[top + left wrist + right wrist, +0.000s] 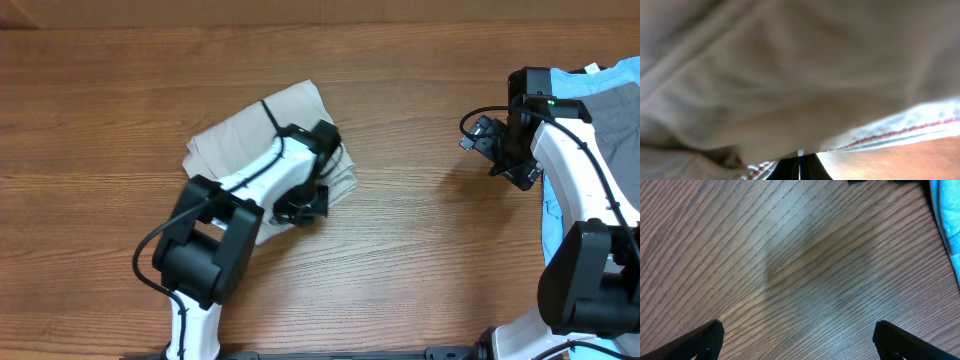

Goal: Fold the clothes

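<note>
Left arm (250, 175) low over the shorts (235, 125) (end effector (300, 208) tight on them)

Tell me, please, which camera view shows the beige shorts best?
The overhead view: it shows most of the shorts as a folded bundle on the table. The left wrist view shows only blurred close-up fabric and a red-stitched seam. The right wrist view shows none of them.
</note>
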Available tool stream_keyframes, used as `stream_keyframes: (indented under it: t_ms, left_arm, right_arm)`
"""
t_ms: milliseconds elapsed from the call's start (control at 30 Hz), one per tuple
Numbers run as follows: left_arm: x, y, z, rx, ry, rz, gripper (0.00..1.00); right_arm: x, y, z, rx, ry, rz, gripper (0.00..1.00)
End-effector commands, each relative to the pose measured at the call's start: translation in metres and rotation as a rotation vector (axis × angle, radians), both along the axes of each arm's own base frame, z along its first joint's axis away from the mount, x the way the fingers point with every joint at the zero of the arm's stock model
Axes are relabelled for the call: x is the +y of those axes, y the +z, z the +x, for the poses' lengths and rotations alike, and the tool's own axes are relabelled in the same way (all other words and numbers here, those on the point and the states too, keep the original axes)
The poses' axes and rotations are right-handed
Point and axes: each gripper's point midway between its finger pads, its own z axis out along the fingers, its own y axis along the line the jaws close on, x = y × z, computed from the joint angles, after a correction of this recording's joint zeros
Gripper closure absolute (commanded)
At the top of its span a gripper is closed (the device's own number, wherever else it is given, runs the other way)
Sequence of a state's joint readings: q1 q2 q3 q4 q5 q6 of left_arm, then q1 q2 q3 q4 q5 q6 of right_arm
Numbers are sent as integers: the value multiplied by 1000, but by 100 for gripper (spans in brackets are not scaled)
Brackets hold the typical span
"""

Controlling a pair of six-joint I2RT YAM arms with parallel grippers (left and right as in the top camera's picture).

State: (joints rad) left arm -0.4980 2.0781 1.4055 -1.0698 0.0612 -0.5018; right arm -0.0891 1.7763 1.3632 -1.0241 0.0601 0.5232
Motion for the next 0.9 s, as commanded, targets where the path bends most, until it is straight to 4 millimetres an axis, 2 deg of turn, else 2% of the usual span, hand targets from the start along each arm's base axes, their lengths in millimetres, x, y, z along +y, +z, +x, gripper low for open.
stream_keyframes:
  t_ms: [0, 67, 133, 200, 300, 400, 533, 667, 733, 800, 867]
  left_arm:
    - [53, -11, 29, -74, 36, 112, 95]
    - [57, -12, 40, -84, 21, 46, 95]
    - [49, -10, 47, -79, -7, -76, 94]
    - [37, -2, 51, -65, -19, -205, 94]
    - [30, 16, 58, -52, 4, -285, 94]
    - [29, 44, 68, -65, 4, -299, 96]
    - [26, 96, 80, -152, 0, -315, 96]
    - [47, 135, 85, -261, 150, -205, 94]
    - [62, 144, 84, -299, 221, -129, 89]
    - [73, 147, 80, -304, 282, -66, 78]
    - [79, 144, 77, -289, 310, -32, 47]
  right_arm:
    - [-1, 8, 4, -25, -4, -11, 0]
    - [-1, 8, 4, -25, -4, -11, 0]
    - [-1, 8, 4, -25, -4, -11, 0]
    - [-1, 8, 4, -25, -4, -11, 0]
    - [-1, 8, 4, -25, -4, -11, 0]
    - [-1, 8, 4, -25, -4, -11, 0]
    - [-1, 8, 4, -25, -4, -11, 0]
    - [-1, 8, 4, -25, -4, -11, 0]
    - [-1, 8, 4, -25, -4, -11, 0]
    - [-1, 8, 4, -25, -4, -11, 0]
    - [-1, 8, 4, -25, -4, -11, 0]
